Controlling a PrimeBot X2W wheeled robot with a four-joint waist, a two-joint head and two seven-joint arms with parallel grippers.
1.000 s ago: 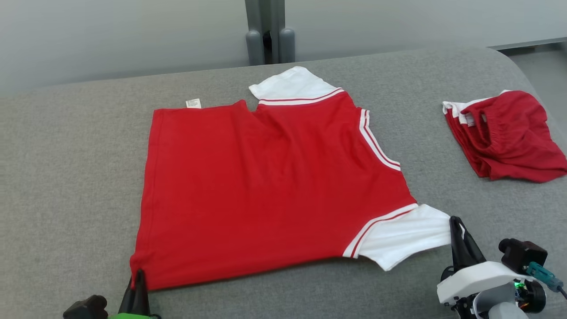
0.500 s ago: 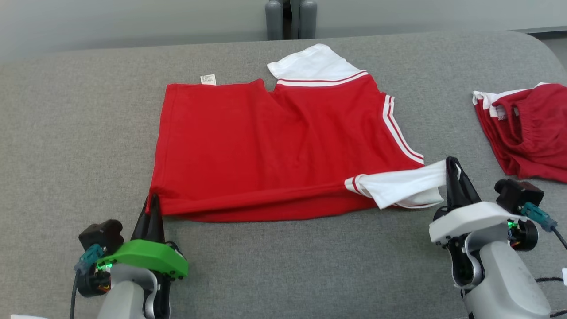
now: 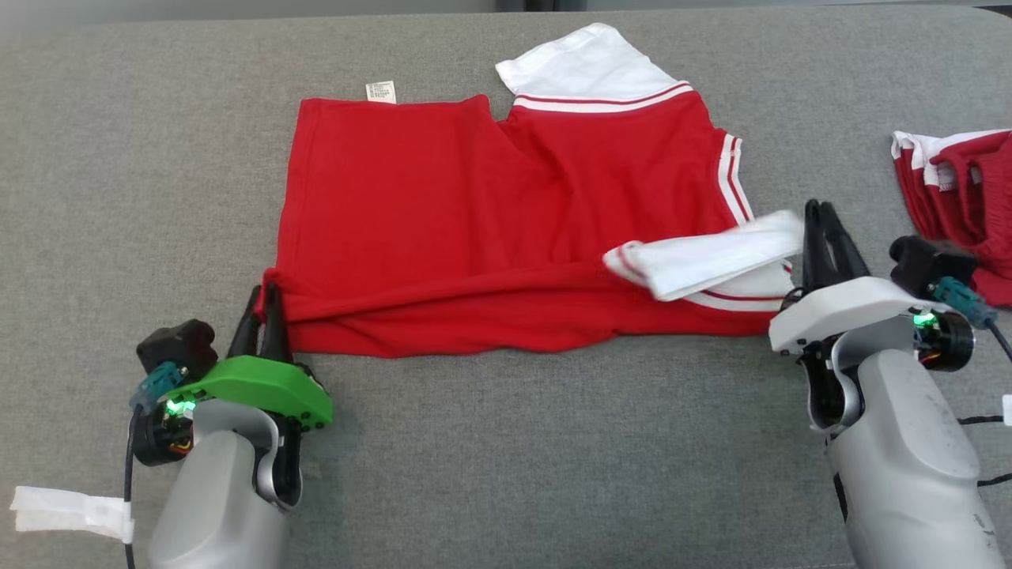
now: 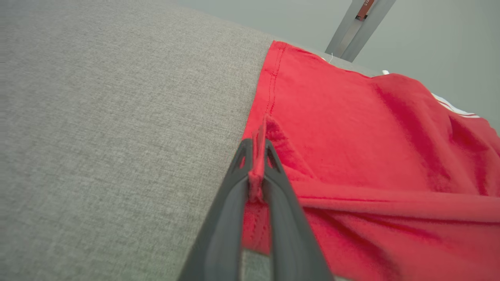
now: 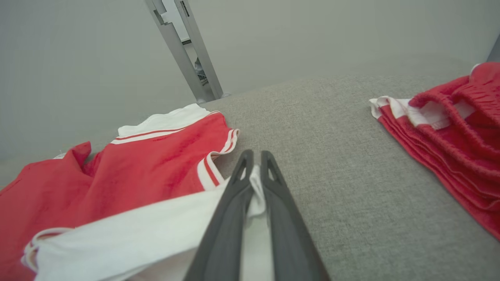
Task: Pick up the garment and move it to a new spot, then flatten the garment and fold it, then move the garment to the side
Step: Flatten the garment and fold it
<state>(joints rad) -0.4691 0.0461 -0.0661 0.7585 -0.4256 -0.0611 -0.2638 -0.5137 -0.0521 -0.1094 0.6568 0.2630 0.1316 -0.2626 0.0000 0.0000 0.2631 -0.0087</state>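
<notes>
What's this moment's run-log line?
phase: fold in progress | left claw: shut on red shirt hem corner | right claw: shut on white sleeve | near edge: doubled over | other red garment: far right

This looks like a robot test room, a kind of lab. A big bench (image 3: 506,442) covered in grey cloth has a red shirt (image 3: 474,205) on it. At the far side stand a plain pale wall (image 5: 312,39) and a grey metal post (image 5: 183,50). The robot arms (image 3: 893,442) have wires and little green lights.
</notes>
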